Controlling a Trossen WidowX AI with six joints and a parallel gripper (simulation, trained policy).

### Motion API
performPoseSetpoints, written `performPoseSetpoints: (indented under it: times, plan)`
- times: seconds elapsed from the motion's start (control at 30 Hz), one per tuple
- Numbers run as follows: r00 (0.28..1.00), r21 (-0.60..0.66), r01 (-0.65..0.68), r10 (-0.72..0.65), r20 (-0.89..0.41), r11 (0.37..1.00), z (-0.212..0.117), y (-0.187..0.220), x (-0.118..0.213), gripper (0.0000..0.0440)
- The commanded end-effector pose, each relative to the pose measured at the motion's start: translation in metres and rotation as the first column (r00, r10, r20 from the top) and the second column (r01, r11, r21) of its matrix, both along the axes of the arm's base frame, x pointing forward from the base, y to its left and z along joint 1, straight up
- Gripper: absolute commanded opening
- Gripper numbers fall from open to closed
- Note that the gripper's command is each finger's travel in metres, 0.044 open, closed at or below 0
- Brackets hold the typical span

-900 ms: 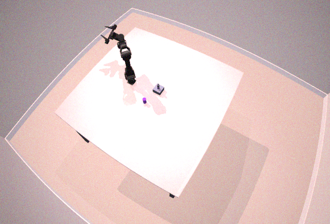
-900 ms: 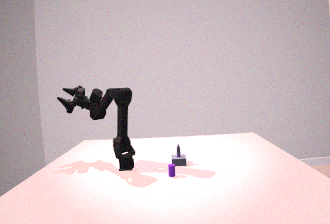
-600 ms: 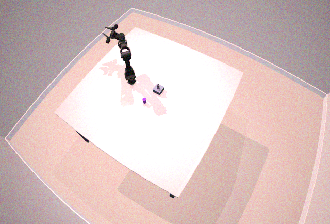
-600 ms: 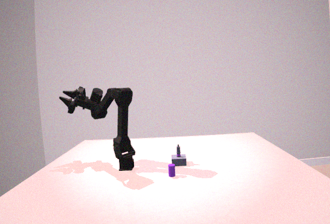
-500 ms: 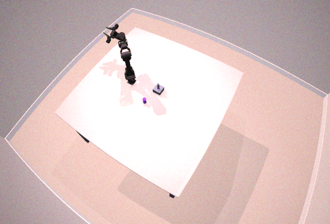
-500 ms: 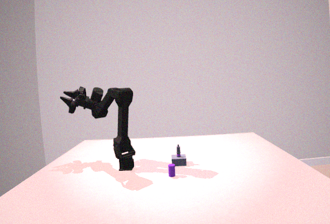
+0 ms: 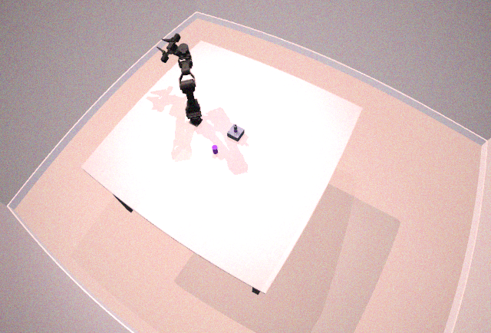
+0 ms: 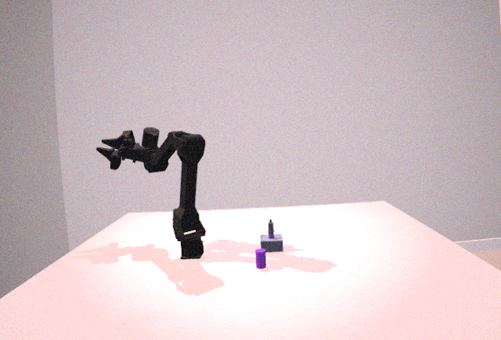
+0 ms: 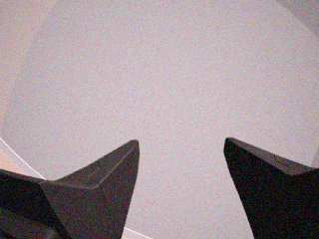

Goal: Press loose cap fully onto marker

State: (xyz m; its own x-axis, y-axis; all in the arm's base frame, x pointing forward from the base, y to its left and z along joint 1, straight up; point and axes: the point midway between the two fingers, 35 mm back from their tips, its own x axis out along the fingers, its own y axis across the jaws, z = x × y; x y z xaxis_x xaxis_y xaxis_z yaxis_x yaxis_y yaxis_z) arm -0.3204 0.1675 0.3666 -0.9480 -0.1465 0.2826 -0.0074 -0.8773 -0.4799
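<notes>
Pointing away toward left of exterior frame, gripper (image 7: 159, 44) (image 8: 100, 145) (image 9: 182, 145) partly open, nothing between fingers; upper left in top view. Black arm (image 7: 187, 84) (image 8: 189, 184) next, base on white table (image 7: 277, 123) (image 8: 323, 308). Purple cap (image 7: 215, 149) (image 8: 260, 258) upright on table, lower right of gripper, well apart. Farther right, marker (image 7: 235, 127) (image 8: 271, 229) upright, uncapped, in gray block (image 7: 235, 133) (image 8: 271, 244).

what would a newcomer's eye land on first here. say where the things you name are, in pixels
Probably the black arm, reaching up and away from the marker with its open gripper (image 7: 159, 44) (image 8: 99, 145) (image 9: 182, 145) out past the table's edge. Next comes the bright purple cap (image 7: 215, 149) (image 8: 260, 258), standing alone on the white table (image 7: 253, 210) (image 8: 282, 308) near the holder block (image 7: 235, 133) (image 8: 271, 244) with its upright, uncapped marker (image 7: 235, 126) (image 8: 270, 229).
</notes>
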Motion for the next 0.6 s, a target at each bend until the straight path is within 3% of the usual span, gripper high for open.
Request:
performPoseSetpoints:
  times: [0.0, 0.57]
  plan:
    - [1.0, 0.001, 0.013, -0.013, 0.022, 1.0, 0.006, 0.003, 0.006, 0.0272]
    - [0.987, -0.062, 0.084, -0.075, 0.139, 0.994, 0.007, 0.023, 0.026, 0.0314]
